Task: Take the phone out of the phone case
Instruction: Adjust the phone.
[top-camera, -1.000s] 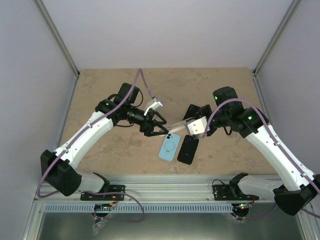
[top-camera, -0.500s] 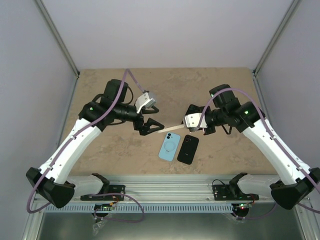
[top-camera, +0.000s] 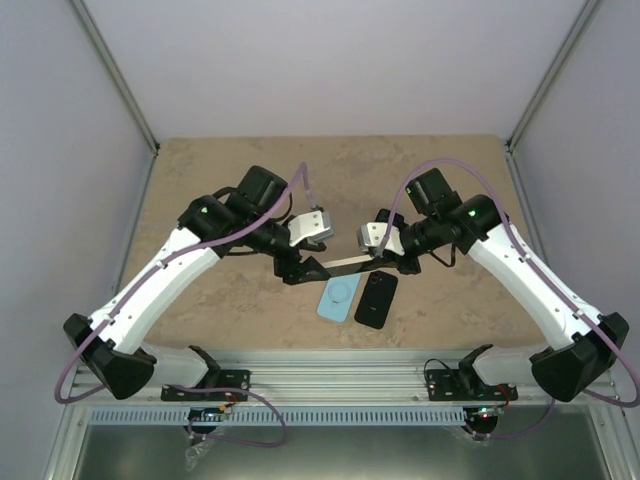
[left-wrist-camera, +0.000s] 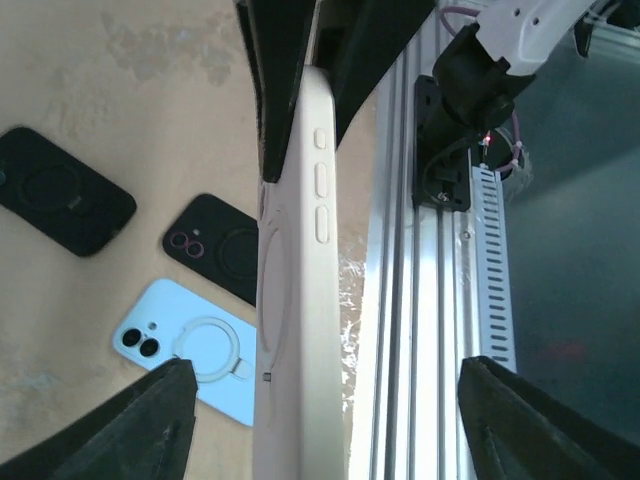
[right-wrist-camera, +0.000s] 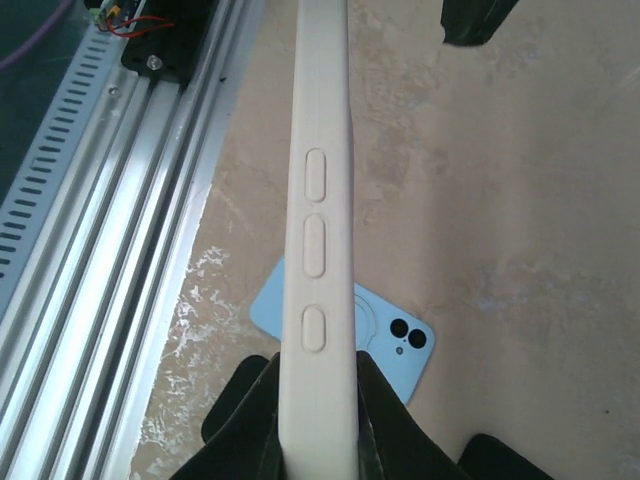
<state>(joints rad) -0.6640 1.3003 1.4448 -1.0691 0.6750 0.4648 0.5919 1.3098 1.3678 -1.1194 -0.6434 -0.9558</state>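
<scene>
A cream phone case (top-camera: 345, 264) hangs level above the table between the two arms. It shows edge-on in both wrist views, with three side buttons (right-wrist-camera: 314, 243). My right gripper (right-wrist-camera: 320, 405) is shut on one end of the case (right-wrist-camera: 320, 150), its black fingers (right-wrist-camera: 388, 425) pressed against both faces. My left gripper (left-wrist-camera: 335, 400) is open; its fingertips (left-wrist-camera: 160, 415) stand wide on either side of the case (left-wrist-camera: 300, 290) without touching it. The phone cannot be told apart from the case in the wrist views; from above the upper edge looks cream.
On the table under the held case lie a light blue phone case (top-camera: 339, 297) with a ring and a black one (top-camera: 376, 298). A third black case (left-wrist-camera: 65, 205) shows in the left wrist view. The aluminium rail (top-camera: 340, 365) runs along the near edge.
My left gripper drew back to the left, then returned, and its open jaws now straddle the case's free end. My right arm shifted left and levelled the case.
</scene>
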